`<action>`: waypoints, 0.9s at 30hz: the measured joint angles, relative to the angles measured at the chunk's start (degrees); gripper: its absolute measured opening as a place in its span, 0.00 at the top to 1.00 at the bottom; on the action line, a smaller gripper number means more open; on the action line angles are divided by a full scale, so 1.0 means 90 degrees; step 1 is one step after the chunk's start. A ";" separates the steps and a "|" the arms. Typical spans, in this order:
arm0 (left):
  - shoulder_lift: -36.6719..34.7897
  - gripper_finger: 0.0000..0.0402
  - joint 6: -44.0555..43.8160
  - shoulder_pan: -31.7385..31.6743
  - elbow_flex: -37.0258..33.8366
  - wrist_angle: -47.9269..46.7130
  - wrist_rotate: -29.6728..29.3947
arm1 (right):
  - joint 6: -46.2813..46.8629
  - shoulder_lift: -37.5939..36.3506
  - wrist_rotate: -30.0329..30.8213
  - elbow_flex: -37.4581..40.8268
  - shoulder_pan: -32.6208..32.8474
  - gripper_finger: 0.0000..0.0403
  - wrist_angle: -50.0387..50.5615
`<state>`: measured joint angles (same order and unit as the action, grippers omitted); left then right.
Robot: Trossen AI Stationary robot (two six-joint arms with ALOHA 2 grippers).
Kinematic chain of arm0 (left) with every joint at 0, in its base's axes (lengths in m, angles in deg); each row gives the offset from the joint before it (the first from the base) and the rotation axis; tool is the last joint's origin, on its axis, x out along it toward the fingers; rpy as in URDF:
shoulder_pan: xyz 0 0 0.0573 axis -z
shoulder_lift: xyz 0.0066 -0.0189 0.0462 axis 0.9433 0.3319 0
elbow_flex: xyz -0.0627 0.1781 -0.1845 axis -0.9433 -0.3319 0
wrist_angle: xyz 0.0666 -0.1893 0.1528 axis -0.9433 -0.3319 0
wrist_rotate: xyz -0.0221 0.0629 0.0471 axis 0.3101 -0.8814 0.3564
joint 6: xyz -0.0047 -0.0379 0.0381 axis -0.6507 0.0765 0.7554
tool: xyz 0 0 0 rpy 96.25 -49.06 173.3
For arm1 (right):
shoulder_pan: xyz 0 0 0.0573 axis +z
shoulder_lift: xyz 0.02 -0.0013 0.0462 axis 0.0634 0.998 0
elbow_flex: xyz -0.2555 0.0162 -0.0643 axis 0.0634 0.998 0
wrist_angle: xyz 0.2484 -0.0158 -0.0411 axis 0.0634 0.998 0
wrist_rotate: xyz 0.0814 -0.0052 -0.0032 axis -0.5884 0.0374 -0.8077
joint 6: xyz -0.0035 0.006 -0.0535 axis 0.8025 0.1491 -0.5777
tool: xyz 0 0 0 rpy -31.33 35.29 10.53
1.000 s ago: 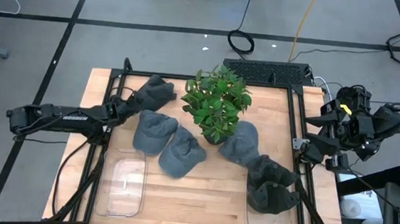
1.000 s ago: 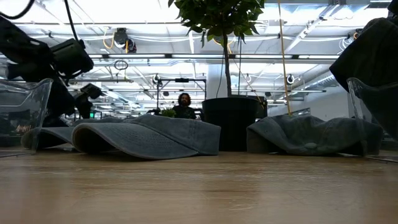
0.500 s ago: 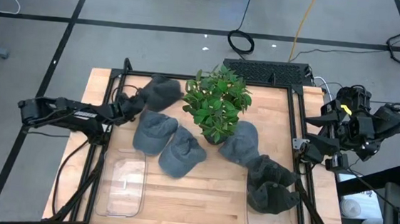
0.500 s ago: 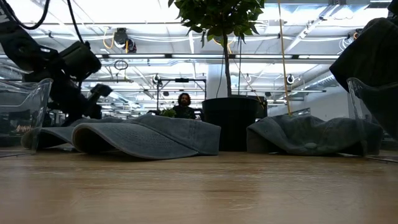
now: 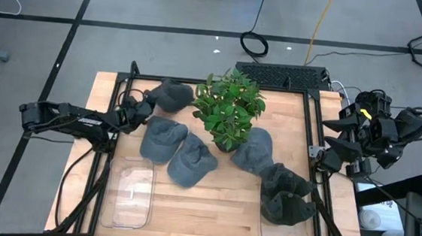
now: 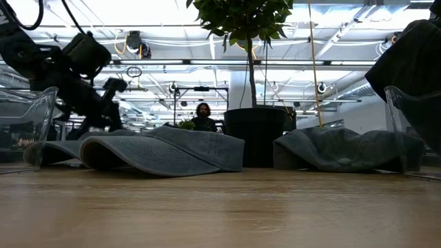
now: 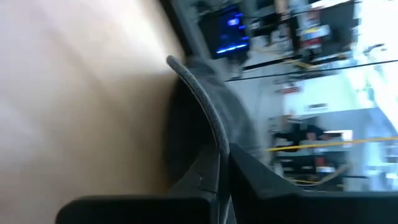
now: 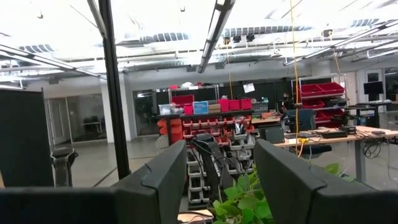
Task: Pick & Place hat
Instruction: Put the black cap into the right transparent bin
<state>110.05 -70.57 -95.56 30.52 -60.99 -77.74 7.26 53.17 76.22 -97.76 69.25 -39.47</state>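
Several dark grey caps lie on the wooden table. My left gripper is at the table's far left, shut on one cap that stretches from it toward the potted plant. Two caps rest flat at mid-table, and another sits right of the plant. One more cap is heaped in the right clear tray. My right gripper waits open beyond the table's right edge, touching nothing. My left gripper pinches the cap by its rim edge between its two shut fingers, coming roughly level from the table's left. The rest of the cap extends away from the fingers toward the plant. Whether the cap is lifted clear of the table, I cannot tell.
An empty clear tray sits at the near left; the right tray holds a cap. The plant's dark pot stands mid-table, far side. Bare wood lies along the near edge. A person sits in the room behind.
My left gripper, now shut on the cap, has risen and moved toward the far edge and toward the plant. The held cap has shifted with it, a little farther and to the right. The right arm has kept still.
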 joint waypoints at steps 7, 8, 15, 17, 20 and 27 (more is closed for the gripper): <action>-0.0264 0.97 0.0347 0.0375 0.0000 0.0642 -0.0439 | -0.0212 0.0000 0.0005 0.0000 0.0001 0.55 -0.0001; -0.0282 0.97 0.0384 0.0436 0.0000 0.0762 -0.0517 | -0.0253 0.0000 0.0005 0.0000 -0.0001 0.55 -0.0019; -0.0311 0.97 0.1319 0.0857 0.0002 0.2061 -0.0881 | -0.0364 0.0000 0.0024 0.0000 0.0000 0.55 -0.0143; -0.0309 0.97 0.1893 0.0947 0.0002 0.2630 -0.0895 | -0.0364 -0.0002 0.0024 0.0000 0.0001 0.55 -0.0241; -0.0311 0.97 0.2896 0.1054 0.0005 0.3663 -0.0969 | -0.0364 -0.0002 0.0031 0.0000 -0.0001 0.55 -0.0323; -0.0315 0.97 0.6129 0.1123 0.0015 0.6653 -0.0847 | -0.0323 -0.0002 0.0330 -0.0002 -0.0001 0.55 -0.0348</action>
<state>107.21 -15.41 -85.45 30.65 -1.11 -85.37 4.35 53.15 79.20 -97.78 69.24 -42.61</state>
